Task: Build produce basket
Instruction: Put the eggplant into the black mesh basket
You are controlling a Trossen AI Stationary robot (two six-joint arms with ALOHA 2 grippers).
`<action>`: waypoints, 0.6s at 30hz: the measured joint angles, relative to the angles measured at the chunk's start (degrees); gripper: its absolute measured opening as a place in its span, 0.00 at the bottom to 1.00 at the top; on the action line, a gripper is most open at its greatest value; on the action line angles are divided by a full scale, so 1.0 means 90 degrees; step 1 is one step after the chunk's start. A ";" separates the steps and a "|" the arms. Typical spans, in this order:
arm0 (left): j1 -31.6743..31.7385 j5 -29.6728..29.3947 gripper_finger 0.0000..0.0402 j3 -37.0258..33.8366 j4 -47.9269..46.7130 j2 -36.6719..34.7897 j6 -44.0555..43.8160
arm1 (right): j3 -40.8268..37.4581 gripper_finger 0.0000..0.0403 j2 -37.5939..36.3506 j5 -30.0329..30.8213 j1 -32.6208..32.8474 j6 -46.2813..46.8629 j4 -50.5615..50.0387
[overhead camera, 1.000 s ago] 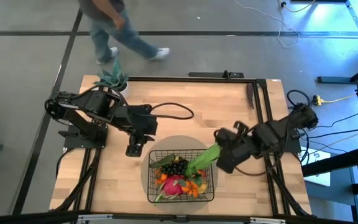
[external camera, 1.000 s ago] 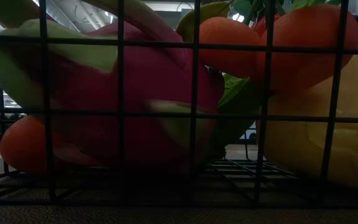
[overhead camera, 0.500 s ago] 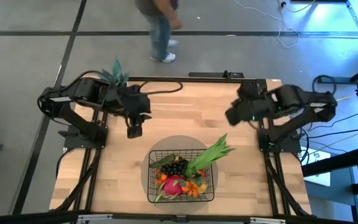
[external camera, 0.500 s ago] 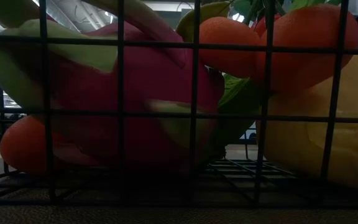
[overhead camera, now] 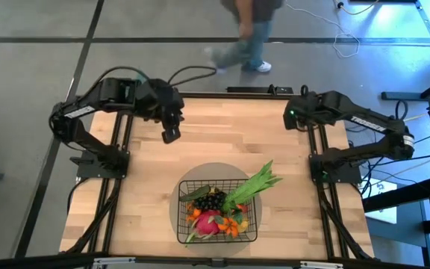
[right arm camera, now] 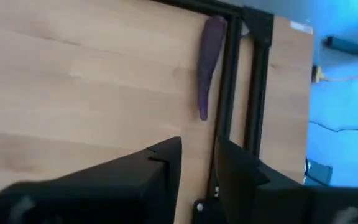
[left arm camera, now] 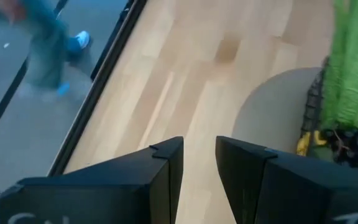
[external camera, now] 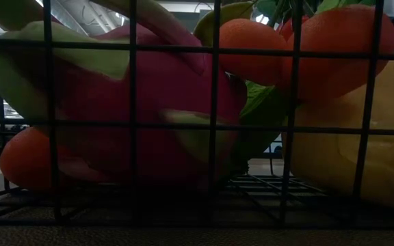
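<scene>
The black wire-mesh basket (overhead camera: pixel 251 232) sits on a grey round mat near the table's near edge, holding a pink dragon fruit (overhead camera: pixel 207 222), dark grapes (overhead camera: pixel 213 200) and small oranges (overhead camera: pixel 234 223). Long green leafy stalks (overhead camera: pixel 254 183) lie across the basket's far right corner, tips sticking out over the rim. The low view looks through the basket's wires (external camera: pixel 133 123) at the dragon fruit (external camera: pixel 149 102), oranges (external camera: pixel 258 55) and yellow mango (external camera: pixel 347 150). My left gripper (overhead camera: pixel 170 134) (left arm camera: pixel 199 168) hovers open over the table's far left part. My right gripper (overhead camera: pixel 293 118) (right arm camera: pixel 199 171) hovers open near the far right corner.
A long purple vegetable (right arm camera: pixel 209 62) lies on the table beside the black frame rail (right arm camera: pixel 232 81) at the far right edge, close under my right gripper. A person (overhead camera: pixel 245 33) walks on the floor beyond the far edge. Bare wood (overhead camera: pixel 222 134) lies between the two arms.
My right gripper has drawn away from the leafy stalks at the basket and swung up toward the table's far right corner. The stalks stay lying over the basket's corner. My left gripper has pulled back from beside the basket toward the far left. The person has walked rightward.
</scene>
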 joint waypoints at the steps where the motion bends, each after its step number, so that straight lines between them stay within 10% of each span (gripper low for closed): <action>1: 0.0097 0.0013 0.21 0.0000 -0.0002 0.0004 0.0000 | -0.0167 0.22 0.0006 -0.0012 -0.0230 -0.0142 0.0172; 18: 0.0824 0.0015 0.21 0.0000 0.0151 0.0002 0.0000 | -0.1783 0.22 0.0426 -0.0955 -0.2394 -0.1881 0.2762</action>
